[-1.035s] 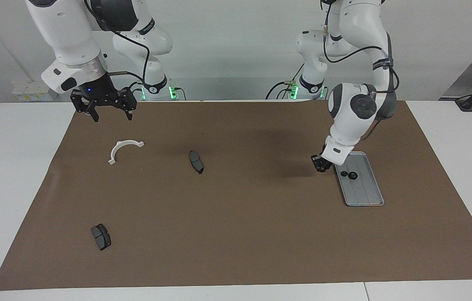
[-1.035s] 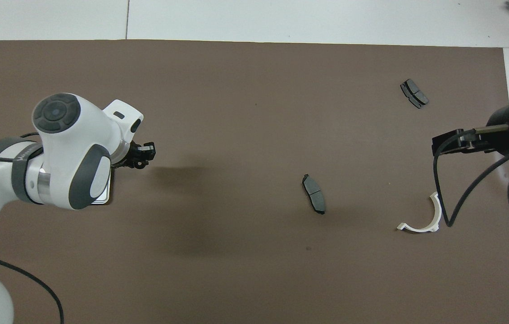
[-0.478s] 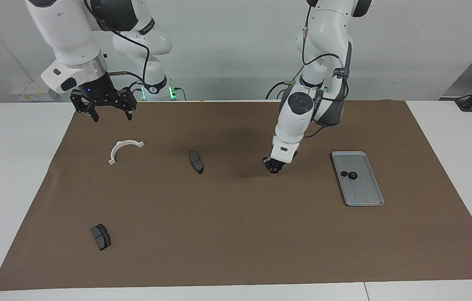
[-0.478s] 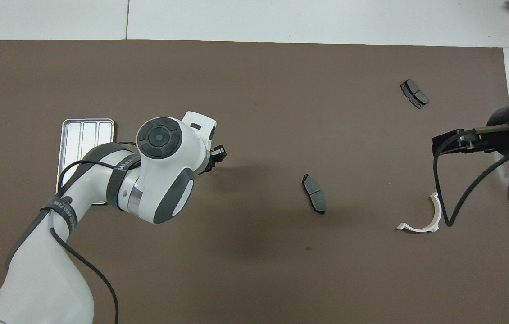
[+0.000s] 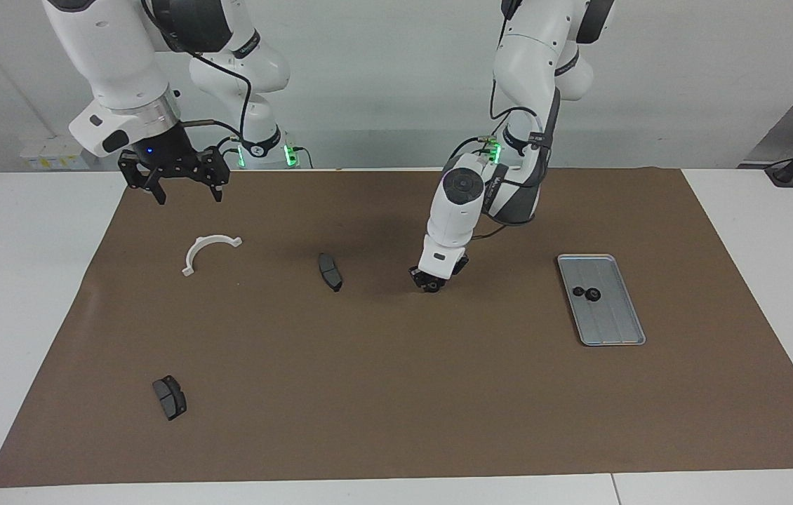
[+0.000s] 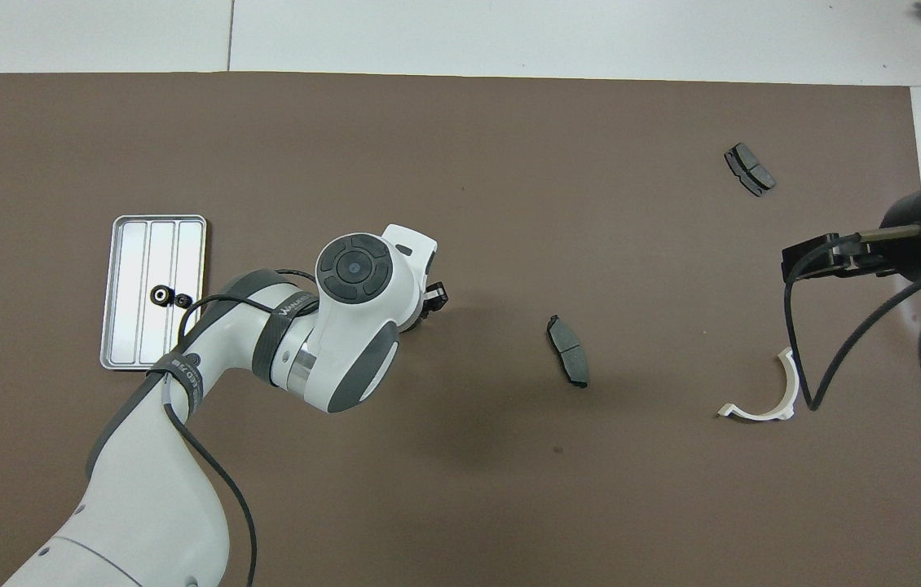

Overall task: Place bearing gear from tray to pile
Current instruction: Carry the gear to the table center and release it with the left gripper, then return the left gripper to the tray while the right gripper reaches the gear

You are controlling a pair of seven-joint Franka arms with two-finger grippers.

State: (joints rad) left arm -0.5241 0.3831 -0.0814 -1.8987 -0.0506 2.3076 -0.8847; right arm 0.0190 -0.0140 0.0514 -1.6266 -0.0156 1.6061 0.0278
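Observation:
The silver tray (image 5: 614,322) lies toward the left arm's end of the table and holds two small black bearing gears (image 5: 587,293); it also shows in the overhead view (image 6: 130,244). My left gripper (image 5: 430,283) hangs low over the mat's middle, opening to release a small dark bearing gear, between the tray and the nearest dark pad (image 5: 330,271). The pile is scattered: a white half-ring bracket (image 5: 208,251), that pad, and a second dark pad (image 5: 170,397). My right gripper (image 5: 186,193) waits open above the mat near the bracket.
A brown mat (image 5: 396,393) covers the table. In the overhead view the left arm's wrist (image 6: 354,326) hides most of its gripper. The bracket (image 6: 766,395) and pads (image 6: 568,350) (image 6: 749,169) lie toward the right arm's end.
My left gripper has travelled from the tray's edge across the mat toward the pile, uncovering the tray. The right arm has not moved.

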